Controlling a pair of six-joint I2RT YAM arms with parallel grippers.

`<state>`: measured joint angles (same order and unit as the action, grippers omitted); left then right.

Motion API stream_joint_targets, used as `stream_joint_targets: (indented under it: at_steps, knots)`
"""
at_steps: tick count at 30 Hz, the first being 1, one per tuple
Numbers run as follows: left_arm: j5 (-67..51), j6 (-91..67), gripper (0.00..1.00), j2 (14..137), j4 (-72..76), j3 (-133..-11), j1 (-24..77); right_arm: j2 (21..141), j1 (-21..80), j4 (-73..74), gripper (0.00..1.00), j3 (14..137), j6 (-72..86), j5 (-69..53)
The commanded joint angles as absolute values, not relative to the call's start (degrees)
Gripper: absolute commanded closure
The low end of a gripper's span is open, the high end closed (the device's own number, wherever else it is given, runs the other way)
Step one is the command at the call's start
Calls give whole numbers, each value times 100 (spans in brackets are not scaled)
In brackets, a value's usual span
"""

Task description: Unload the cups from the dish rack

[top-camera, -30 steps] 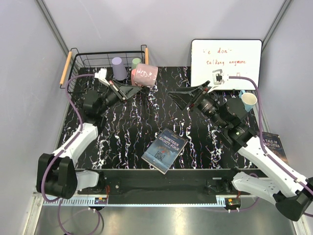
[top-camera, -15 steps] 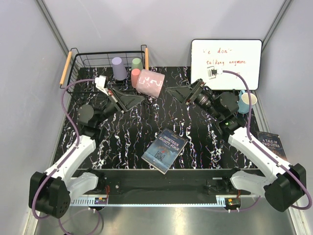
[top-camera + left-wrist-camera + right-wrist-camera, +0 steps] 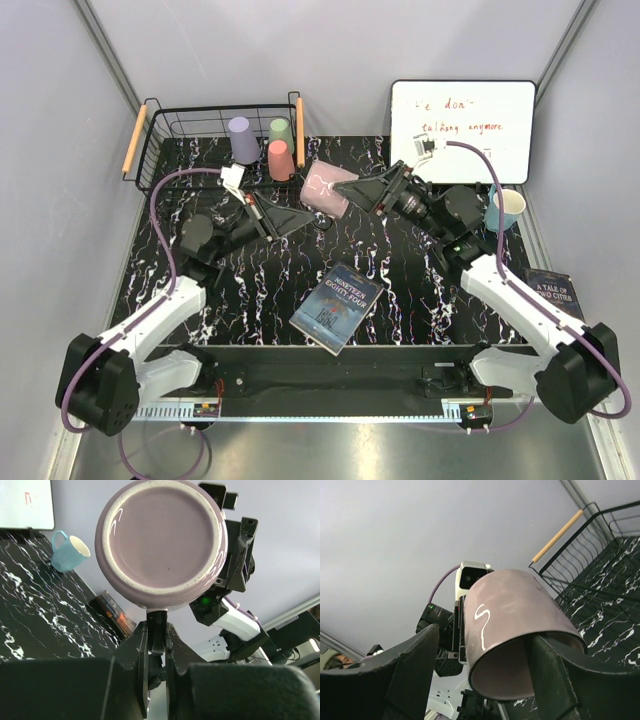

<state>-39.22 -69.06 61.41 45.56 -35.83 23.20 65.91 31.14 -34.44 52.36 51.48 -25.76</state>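
Left pincer (image 3: pixel 156 627) clamps glossy round mauve cup (image 3: pixel 162 540).

Mauve cup (image 3: pixel 328 187) sideways midair; lilac (image 3: pixel 241 139), green (image 3: pixel 280 130), salmon cups (image 3: pixel 280 160) inside dish rack (image 3: pixel 134 140)

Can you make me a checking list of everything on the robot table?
Surface: black table with white veins.
Job's things: lilac cup, green cup and pink cup in the dish rack; mauve cup in the air; blue cup on the table.
Clutter: book, second book, whiteboard.
Grippers: left gripper shut on the mauve cup; right gripper open around it.
Cables: purple cables along both arms.
Surroundings: grey walls.
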Motion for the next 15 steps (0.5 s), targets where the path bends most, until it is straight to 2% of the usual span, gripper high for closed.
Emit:
stream_joint_targets:
  at_steps: [1,2,4,7,9,13,15]
  knots:
    - [-3657,-6715,100,6214,5282,-3718,2636,6899,3120,-3920,26,5458,5396,-2987]
    - [-3639,-6697,100,6223,5265,-3700,2680,7013,3120,-3946,27,5510,5423,-3014]
    - [-3595,-6662,100,6231,5256,-3665,2777,7092,3120,-4025,34,5528,5519,-3050]
    - [-3560,-6645,100,6214,5265,-3577,2839,7172,3120,-4043,50,5485,5598,-3050]
    - [-3551,-6636,100,6223,5273,-3551,2883,7242,3120,-4026,53,5476,5633,-3067]
    - [-3525,-6592,100,6258,5282,-3516,2944,7330,3120,-4052,70,5432,5721,-3102]
    - [-3498,-6574,100,6267,5256,-3498,2953,7321,3120,-4052,100,5379,5765,-3094]
